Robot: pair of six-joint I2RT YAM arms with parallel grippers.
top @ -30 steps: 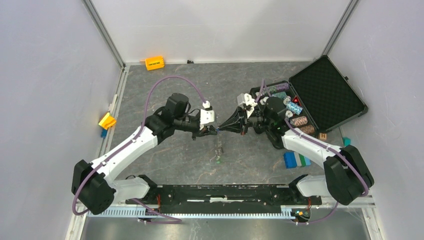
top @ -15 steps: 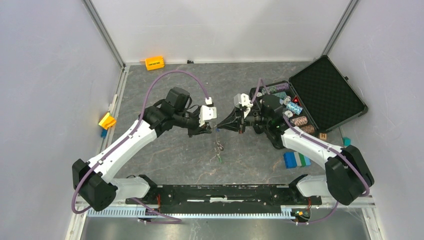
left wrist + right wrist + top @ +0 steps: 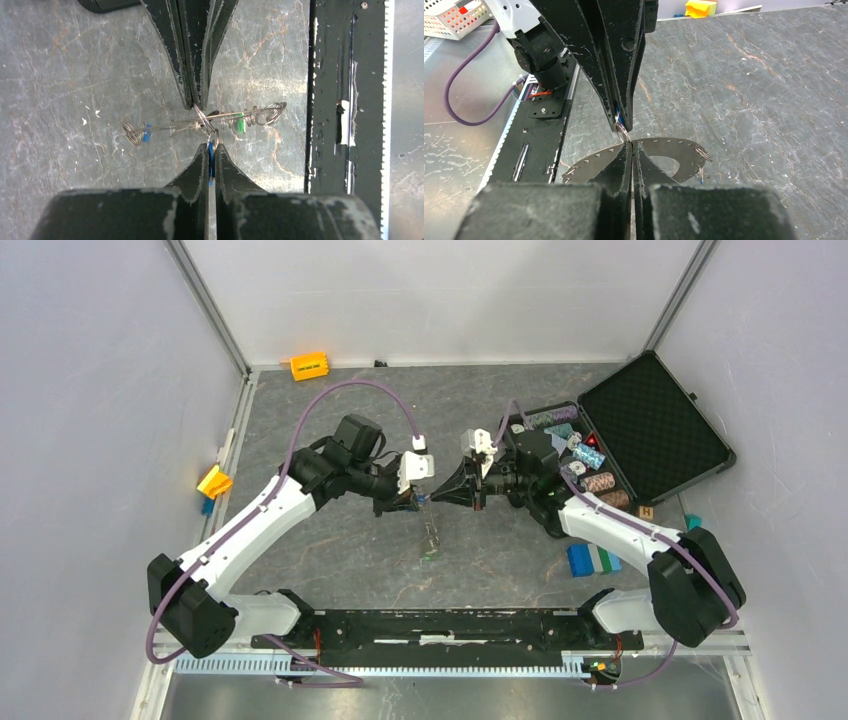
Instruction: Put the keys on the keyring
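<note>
Left tool (image 3: 210, 149) is pinched shut on a blue-tagged key (image 3: 210, 165); right tool (image 3: 632, 146) clamps the keyring (image 3: 676, 150), green-tagged key (image 3: 240, 123) hanging on it, tips meeting above the bench (image 3: 500, 550).

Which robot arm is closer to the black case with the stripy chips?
Right. The right arm bends right by the left edge of the black case. The left arm reaches in from the table's far left side.

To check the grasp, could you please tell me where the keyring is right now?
In the right wrist view the keyring is pinched at its rim by the right tool, tip to tip with the left tool.
</note>
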